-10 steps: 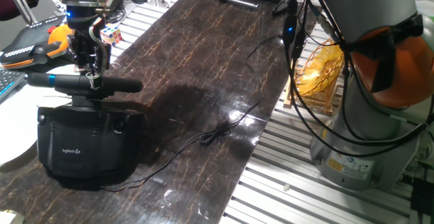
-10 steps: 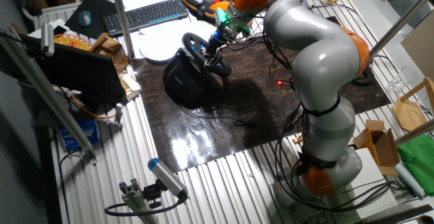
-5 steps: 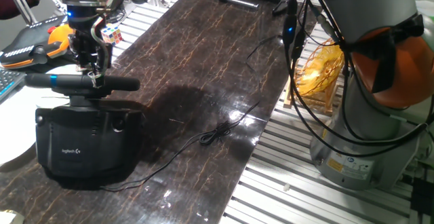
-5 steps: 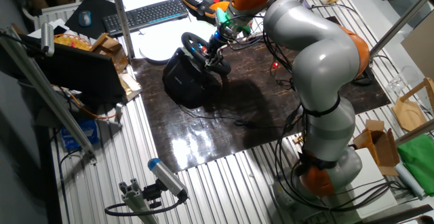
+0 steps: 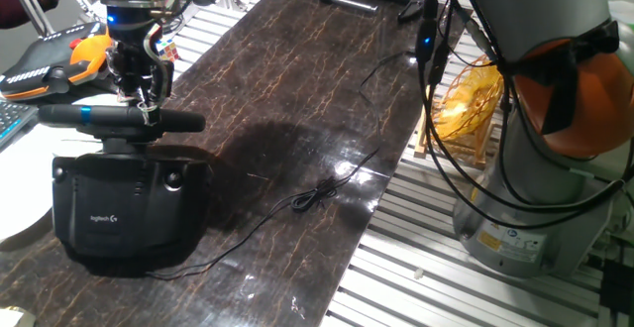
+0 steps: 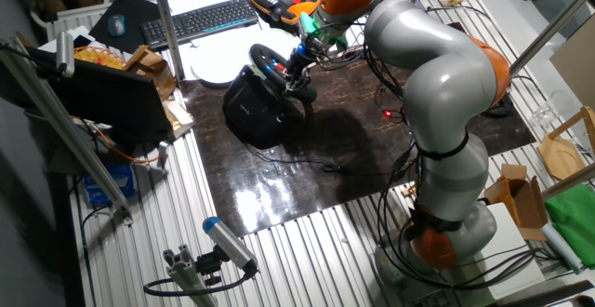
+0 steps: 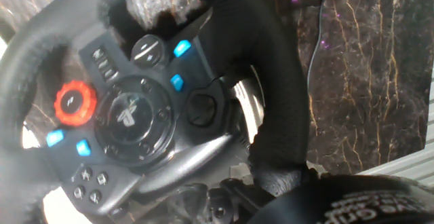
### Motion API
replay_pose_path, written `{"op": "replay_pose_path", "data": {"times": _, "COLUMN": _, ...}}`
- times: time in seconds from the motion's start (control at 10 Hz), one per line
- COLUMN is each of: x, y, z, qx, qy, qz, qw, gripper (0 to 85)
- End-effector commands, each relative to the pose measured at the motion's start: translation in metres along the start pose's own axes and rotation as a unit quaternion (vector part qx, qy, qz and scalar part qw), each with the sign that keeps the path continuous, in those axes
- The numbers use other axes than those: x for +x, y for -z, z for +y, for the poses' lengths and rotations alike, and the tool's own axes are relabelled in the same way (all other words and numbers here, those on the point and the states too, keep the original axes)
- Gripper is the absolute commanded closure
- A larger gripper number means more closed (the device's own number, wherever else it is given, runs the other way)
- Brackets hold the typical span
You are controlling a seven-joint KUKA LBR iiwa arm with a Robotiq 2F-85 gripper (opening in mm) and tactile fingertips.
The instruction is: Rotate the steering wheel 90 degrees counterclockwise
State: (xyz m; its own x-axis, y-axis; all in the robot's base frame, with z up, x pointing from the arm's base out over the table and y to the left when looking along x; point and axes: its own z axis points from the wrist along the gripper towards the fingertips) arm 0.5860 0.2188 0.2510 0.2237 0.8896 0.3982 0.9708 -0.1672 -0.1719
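Observation:
The black steering wheel stands on its boxy black base with a white logo, at the left end of the dark table. I see its padded rim edge-on, with a small blue stripe. My gripper comes down from above and is shut on the rim's top right part. In the other fixed view the wheel faces the arm and my gripper holds its near rim. The hand view shows the hub with its buttons, tilted, and the rim running down between my fingers.
An orange-and-black device and a colour cube lie behind the wheel. A thin black cable runs across the marble-patterned table. A keyboard and a white plate lie beyond the base. The arm's pedestal stands to the right.
My gripper has shifted slightly to the right along with the rim. The blue stripe on the rim has moved a little right, so the wheel has turned a small amount.

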Motion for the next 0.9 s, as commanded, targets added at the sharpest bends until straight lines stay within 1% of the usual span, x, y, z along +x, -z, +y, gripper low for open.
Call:
{"op": "replay_pose_path", "data": {"times": 0.0, "x": -0.002, "y": -0.001, "z": 0.0, "qx": 0.0, "qy": -0.001, "qz": -0.002, "qw": 1.0, "gripper": 84.3}}
{"op": "replay_pose_path", "data": {"times": 0.1, "x": -0.005, "y": 0.0, "z": -0.001, "qx": -0.002, "qy": -0.002, "qz": -0.005, "qw": 1.0, "gripper": 84.3}}
{"op": "replay_pose_path", "data": {"times": 0.4, "x": -0.009, "y": 0.003, "z": -0.003, "qx": -0.017, "qy": -0.019, "qz": -0.013, "qw": 1.0, "gripper": 84.3}}
{"op": "replay_pose_path", "data": {"times": 0.5, "x": -0.011, "y": 0.002, "z": -0.003, "qx": -0.018, "qy": -0.019, "qz": -0.012, "qw": 1.0, "gripper": 84.3}}
{"op": "replay_pose_path", "data": {"times": 0.8, "x": -0.02, "y": -0.003, "z": -0.001, "qx": -0.02, "qy": -0.003, "qz": -0.011, "qw": 1.0, "gripper": 84.3}}
